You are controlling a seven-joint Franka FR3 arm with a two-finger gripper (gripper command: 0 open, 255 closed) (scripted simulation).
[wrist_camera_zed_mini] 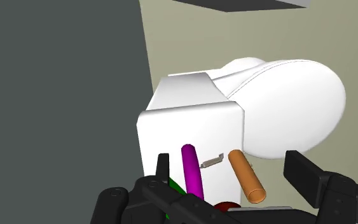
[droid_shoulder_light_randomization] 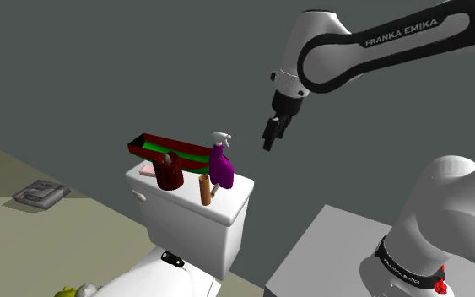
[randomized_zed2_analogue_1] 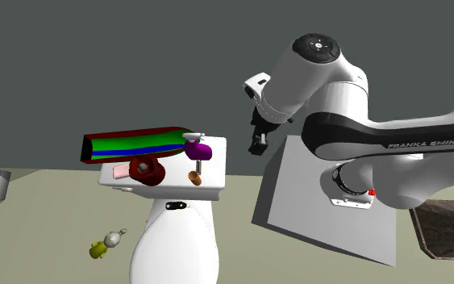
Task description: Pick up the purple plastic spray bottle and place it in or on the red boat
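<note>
The pincer (droid_shoulder_light_randomization: 269,142) hangs in the air, wide open, with nothing in it. A little way off, the purple spray bottle (droid_shoulder_light_randomization: 220,167) stands up on the toilet tank (droid_shoulder_light_randomization: 189,211), right next to the red boat (droid_shoulder_light_randomization: 147,152). It looks light, hard and a bit slippery, so I think squeezing its fat belly, not the thin white top, is best.
</note>
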